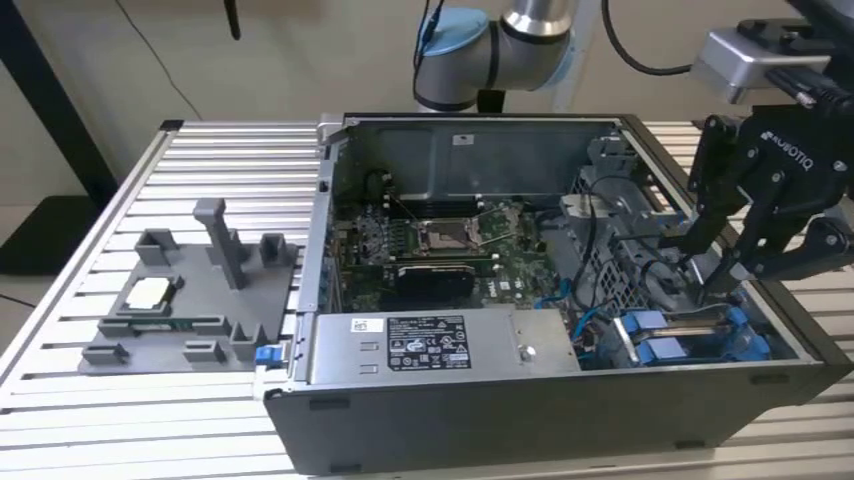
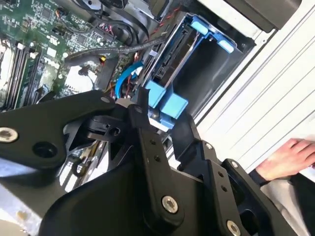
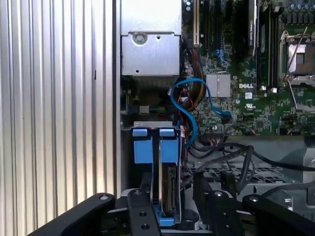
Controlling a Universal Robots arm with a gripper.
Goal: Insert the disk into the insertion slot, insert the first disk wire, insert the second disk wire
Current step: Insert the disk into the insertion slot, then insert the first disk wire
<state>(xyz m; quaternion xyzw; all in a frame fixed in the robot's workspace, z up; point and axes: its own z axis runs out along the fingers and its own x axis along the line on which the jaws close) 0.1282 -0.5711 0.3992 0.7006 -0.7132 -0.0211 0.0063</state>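
The disk stands on edge in the insertion slot, at the corner of the open computer case toward the exterior view's right. The gripper hangs directly over it with its fingers parted. They straddle the disk's edge: one finger is close against it, the other apart. A blue cable loops just beside the slot.

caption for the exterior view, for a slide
Robot gripper at the blue-railed drive bay inside an open computer case on a ribbed metal table.
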